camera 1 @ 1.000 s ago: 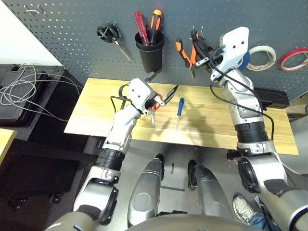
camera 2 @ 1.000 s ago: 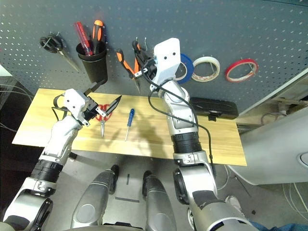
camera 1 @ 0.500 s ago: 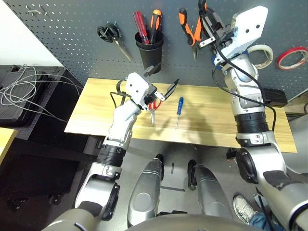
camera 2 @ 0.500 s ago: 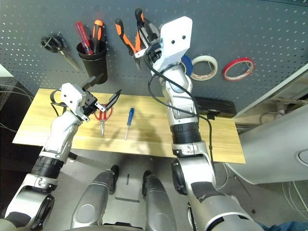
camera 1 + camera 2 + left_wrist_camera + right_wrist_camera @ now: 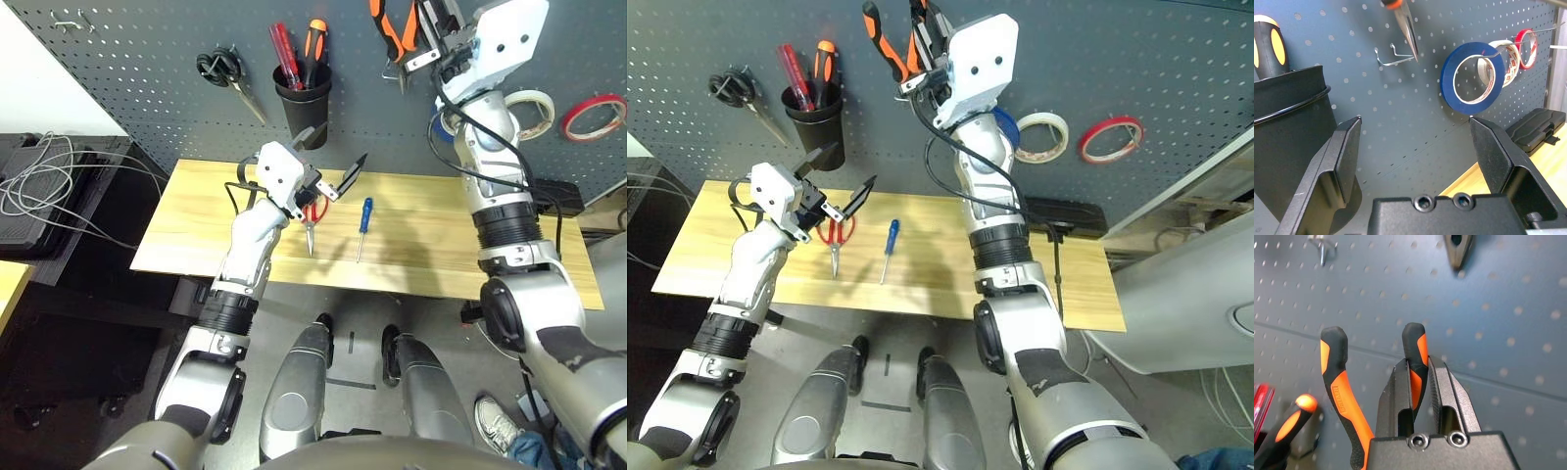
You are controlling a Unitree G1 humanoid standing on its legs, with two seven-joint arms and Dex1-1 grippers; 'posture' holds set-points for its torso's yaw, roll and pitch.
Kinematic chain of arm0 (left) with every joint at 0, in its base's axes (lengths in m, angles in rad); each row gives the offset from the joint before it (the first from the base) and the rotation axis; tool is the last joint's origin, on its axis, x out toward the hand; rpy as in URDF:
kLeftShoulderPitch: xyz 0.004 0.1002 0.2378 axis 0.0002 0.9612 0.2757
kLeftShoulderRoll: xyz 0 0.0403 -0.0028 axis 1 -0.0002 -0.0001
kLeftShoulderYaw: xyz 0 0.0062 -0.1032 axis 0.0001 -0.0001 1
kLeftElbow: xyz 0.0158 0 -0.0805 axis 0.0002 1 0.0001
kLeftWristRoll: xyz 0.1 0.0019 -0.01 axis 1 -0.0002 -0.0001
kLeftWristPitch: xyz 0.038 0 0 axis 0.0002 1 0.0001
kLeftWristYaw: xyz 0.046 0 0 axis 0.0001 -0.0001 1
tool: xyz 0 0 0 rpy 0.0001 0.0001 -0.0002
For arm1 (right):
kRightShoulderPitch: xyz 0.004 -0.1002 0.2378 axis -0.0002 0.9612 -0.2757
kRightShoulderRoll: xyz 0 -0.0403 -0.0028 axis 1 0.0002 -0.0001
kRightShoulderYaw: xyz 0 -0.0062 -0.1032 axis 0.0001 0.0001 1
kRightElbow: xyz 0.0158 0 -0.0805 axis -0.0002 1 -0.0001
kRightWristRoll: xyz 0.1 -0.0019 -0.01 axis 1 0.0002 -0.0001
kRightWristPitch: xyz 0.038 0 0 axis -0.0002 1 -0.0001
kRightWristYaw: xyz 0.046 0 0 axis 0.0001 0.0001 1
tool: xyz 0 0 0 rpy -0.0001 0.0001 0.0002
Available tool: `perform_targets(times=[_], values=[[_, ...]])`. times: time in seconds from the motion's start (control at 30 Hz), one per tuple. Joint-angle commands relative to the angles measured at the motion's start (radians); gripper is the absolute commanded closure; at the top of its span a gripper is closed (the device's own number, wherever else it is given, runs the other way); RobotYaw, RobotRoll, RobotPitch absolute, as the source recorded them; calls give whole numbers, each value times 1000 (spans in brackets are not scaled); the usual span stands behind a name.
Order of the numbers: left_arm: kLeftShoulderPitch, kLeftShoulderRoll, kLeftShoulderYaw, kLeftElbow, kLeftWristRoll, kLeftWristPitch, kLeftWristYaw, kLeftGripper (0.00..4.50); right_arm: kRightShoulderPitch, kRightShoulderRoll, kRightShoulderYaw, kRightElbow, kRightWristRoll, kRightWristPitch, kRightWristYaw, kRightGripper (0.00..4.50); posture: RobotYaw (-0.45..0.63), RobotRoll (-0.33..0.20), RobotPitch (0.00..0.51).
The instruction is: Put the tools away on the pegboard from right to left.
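At the top centre of the frame our right gripper (image 5: 1420, 382) pinches one handle of the orange-and-black-handled pliers (image 5: 397, 29) against the dark grey-blue perforated pegboard (image 5: 147, 49) — a one-handle grip could let them swing past the hook. Our left gripper (image 5: 328, 166) hangs wide open, empty.

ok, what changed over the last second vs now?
The right gripper, shut on one handle of the orange-and-black-handled pliers, raised them up the dark grey-blue pegboard. Unchanged: open left gripper above the wooden table; red-handled scissors and slim blue-handled screwdriver lying there; blue tape roll hanging.
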Motion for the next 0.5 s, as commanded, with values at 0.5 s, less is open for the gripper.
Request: perform_targets(times=[0.5], values=[[8,-3,-3,-13,10,2,1,0,-67,25,-41,51,19,-56,-55,4204,135,0,255]])
